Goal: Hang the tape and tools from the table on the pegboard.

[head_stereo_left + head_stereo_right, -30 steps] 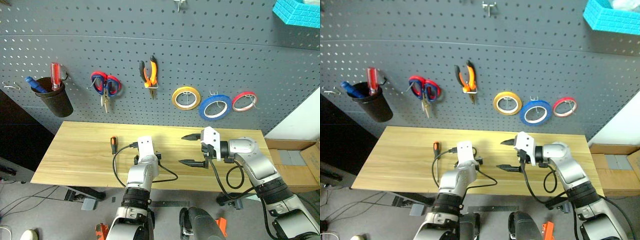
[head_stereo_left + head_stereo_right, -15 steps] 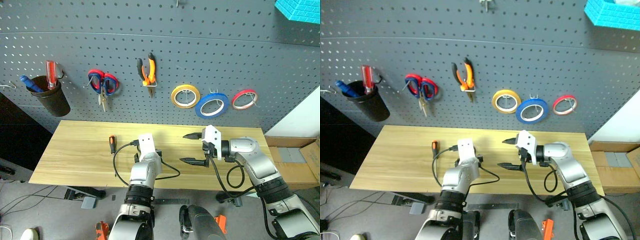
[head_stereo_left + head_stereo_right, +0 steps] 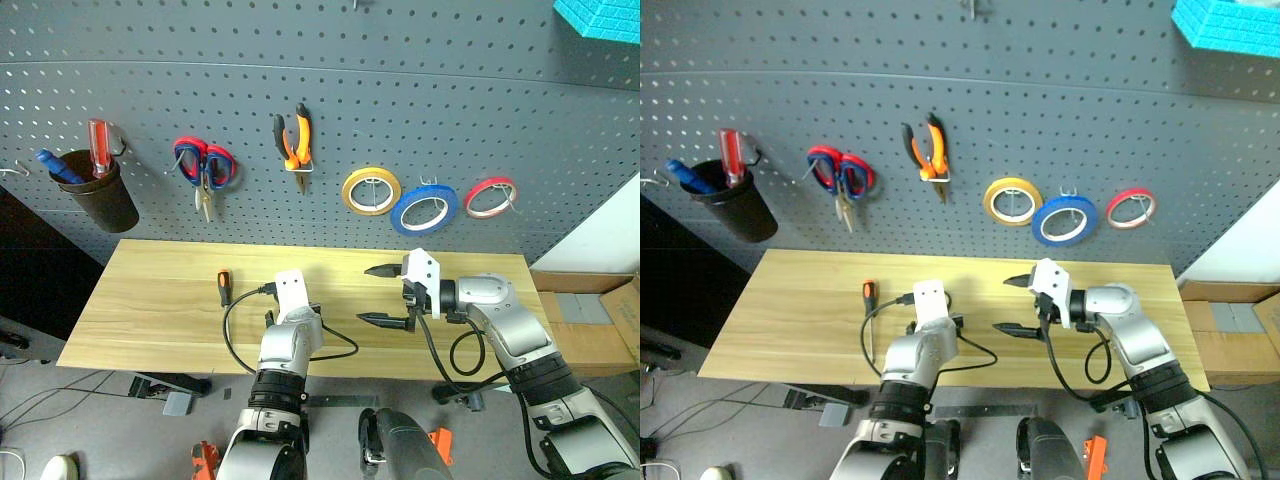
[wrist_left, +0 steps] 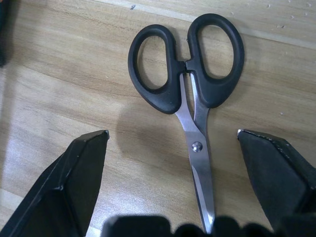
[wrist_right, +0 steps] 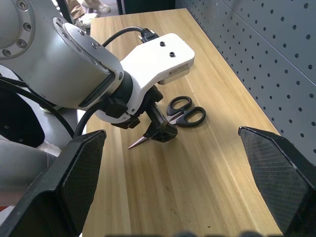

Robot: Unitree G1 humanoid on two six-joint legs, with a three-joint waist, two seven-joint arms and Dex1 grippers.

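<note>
The table (image 3: 150, 310) runs wide under the pegboard (image 3: 400, 90), its far edge meeting the board and its near edge just in front of both arms; the left stretch of wood is bare apart from the short screwdriver (image 3: 225, 288), which lies by itself left of the left arm, and the right end of the top past the right arm is bare as well. On the board the blue tape (image 3: 426, 212) hangs on a hook between a yellow roll (image 3: 371, 193) and a thin red roll (image 3: 489, 199), the orange-handled pliers (image 3: 295, 143) hang further left, and the red-and-blue scissors (image 3: 206, 168) and a dark cup (image 3: 100, 195) holding a red-handled screwdriver (image 3: 99, 149) sit at the far left. The left gripper (image 4: 173, 148) points down at the tabletop with its fingers spread wide and nothing between them but the black-handled scissors (image 4: 190, 94), which lie flat on the wood, handles away from the wrist, blades nearly closed, untouched on either side. The head views hide those scissors behind the left arm; the right wrist view shows them beside the left gripper's fingers. The right gripper (image 3: 386, 295) hovers above the table's middle, aimed leftward, fingers fully apart and empty.
</note>
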